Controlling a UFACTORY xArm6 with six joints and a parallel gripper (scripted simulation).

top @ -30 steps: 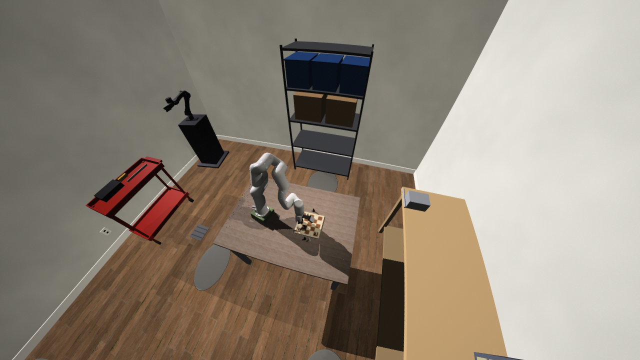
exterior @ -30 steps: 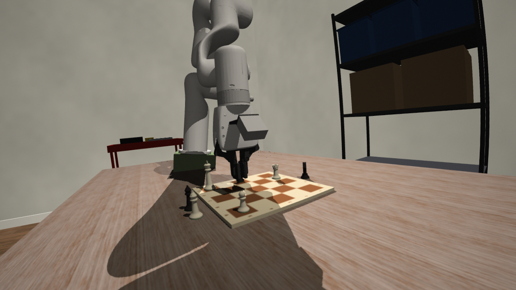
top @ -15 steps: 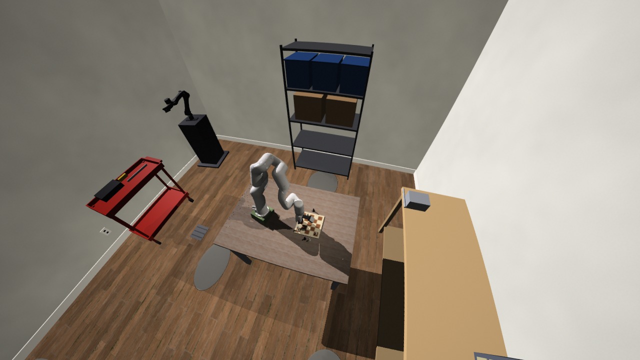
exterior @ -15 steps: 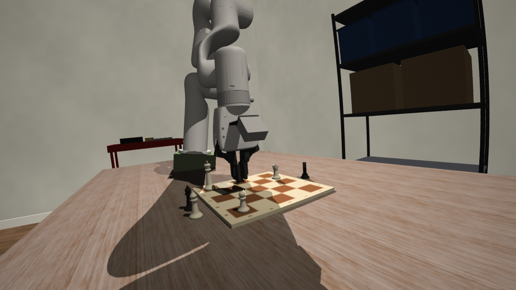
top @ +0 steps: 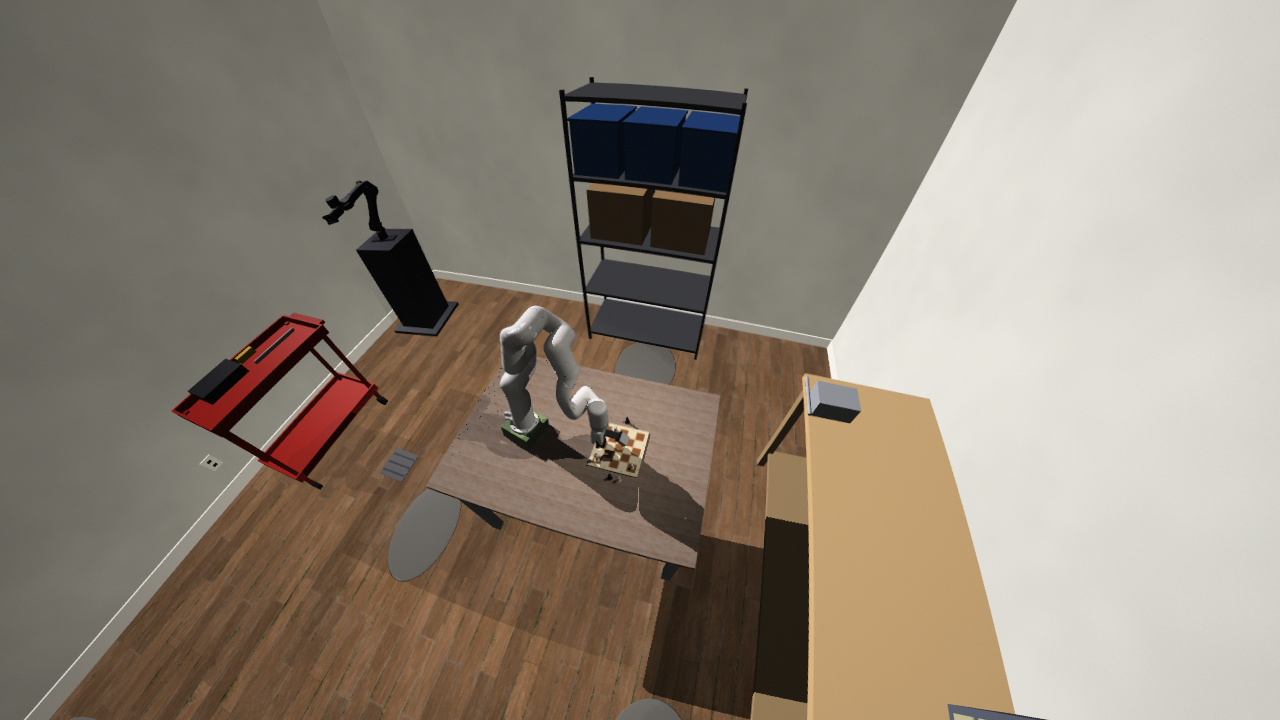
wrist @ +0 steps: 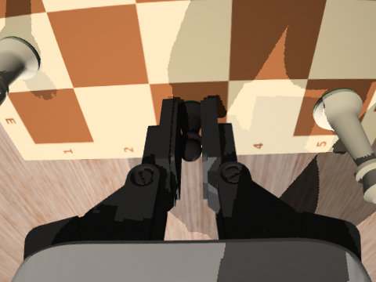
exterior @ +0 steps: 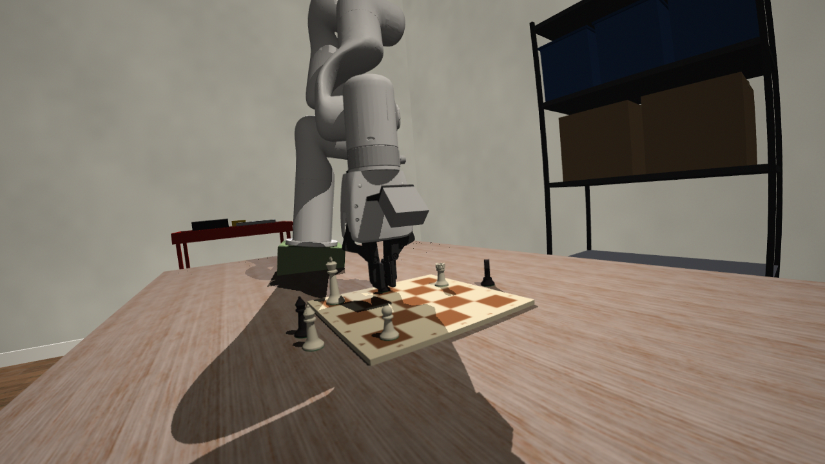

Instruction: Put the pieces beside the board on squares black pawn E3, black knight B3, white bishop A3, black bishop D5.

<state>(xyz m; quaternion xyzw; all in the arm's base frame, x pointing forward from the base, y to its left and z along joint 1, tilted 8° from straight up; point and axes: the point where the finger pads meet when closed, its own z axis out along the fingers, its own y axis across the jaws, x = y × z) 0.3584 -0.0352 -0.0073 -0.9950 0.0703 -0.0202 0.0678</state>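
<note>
My gripper [exterior: 383,283] [wrist: 190,121] [top: 601,439] is shut on the black pawn [wrist: 191,146], a small dark piece with a round head. It holds the pawn upright, low over the chessboard [exterior: 495,300] [wrist: 94,42] [top: 637,454], at the edge row marked E, between the digits 2 and 4. The fingers hide the pawn's base, so I cannot tell if it touches the square. A white bishop [exterior: 312,330] and a black piece [exterior: 300,316] stand on the table beside the board's left corner. Another tall black piece [exterior: 487,272] stands off the board's far side.
On the board stand a tall white piece [exterior: 332,281] [wrist: 345,117], a white pawn [exterior: 387,323] and a white rook [exterior: 441,274]; the rook shows at the wrist view's left. The arm's base [exterior: 302,259] stands behind the board. A black shelf rack [exterior: 657,104] is at the right.
</note>
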